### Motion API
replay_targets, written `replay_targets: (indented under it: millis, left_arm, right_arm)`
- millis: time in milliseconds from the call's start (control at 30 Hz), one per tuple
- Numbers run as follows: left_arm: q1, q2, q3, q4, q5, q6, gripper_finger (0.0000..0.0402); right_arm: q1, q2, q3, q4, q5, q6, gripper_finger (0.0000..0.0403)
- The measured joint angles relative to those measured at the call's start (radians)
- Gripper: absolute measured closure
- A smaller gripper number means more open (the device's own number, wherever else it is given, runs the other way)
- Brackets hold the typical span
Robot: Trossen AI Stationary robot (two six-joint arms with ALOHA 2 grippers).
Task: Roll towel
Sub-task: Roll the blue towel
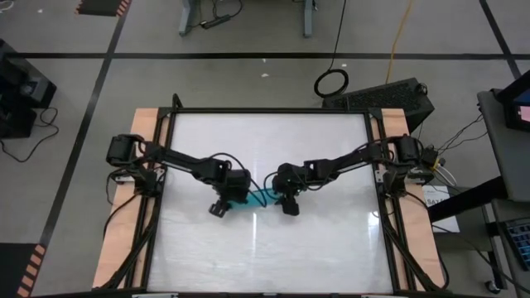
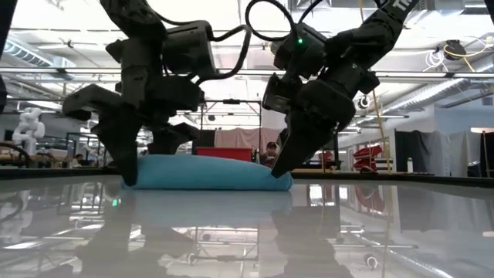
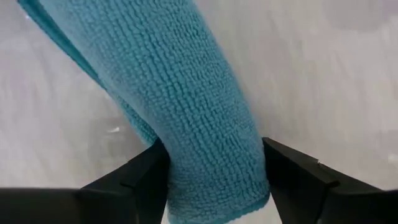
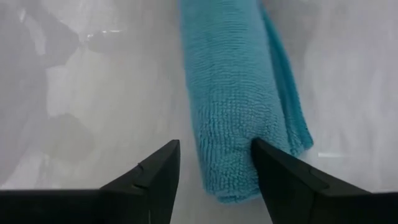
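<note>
Glossy white table (image 2: 247,232) fills the foreground of the low view, and just beyond it lies the towel (image 2: 207,173), already a snug teal roll stretched left to right near the middle of the tabletop. Left gripper (image 3: 214,180) straddles the roll's left end, both fingers pressed against the cloth, likely pinning that end so the coil cannot spring loose. Right gripper (image 4: 214,171) sits at the right end, fingers spread, one resting on the cloth and the other on bare table — released, it seems, not pinching anything. A loose flap peeks out along one side, so the roll looks nearly finished rather than tidy.
</note>
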Motion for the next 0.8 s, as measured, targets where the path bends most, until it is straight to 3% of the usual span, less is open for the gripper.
replay_targets:
  millis: [167, 500, 667, 800]
  left_arm:
    - [0.004, 0.005, -0.002, 0.07, -0.026, -0.069, 0.0196]
    - [0.008, 0.006, -0.002, 0.057, -0.031, -0.012, 0.0363]
    - [0.013, 0.008, -0.003, 0.079, -0.018, 0.043, 0.0366]
    - [0.019, 0.01, -0.004, 0.089, 0.072, 0.086, 0.0346]
  right_arm:
    - [-0.024, 0.027, 0.001, 0.0, -0.026, 0.068, 0.0243]
    - [-0.048, 0.076, 0.001, 0.014, -0.271, 0.232, 0.0391]
    - [-0.05, 0.064, -0.003, 0.001, -0.402, 0.334, 0.0385]
    - [-0.051, 0.065, -0.002, -0.006, -0.475, 0.404, 0.0384]
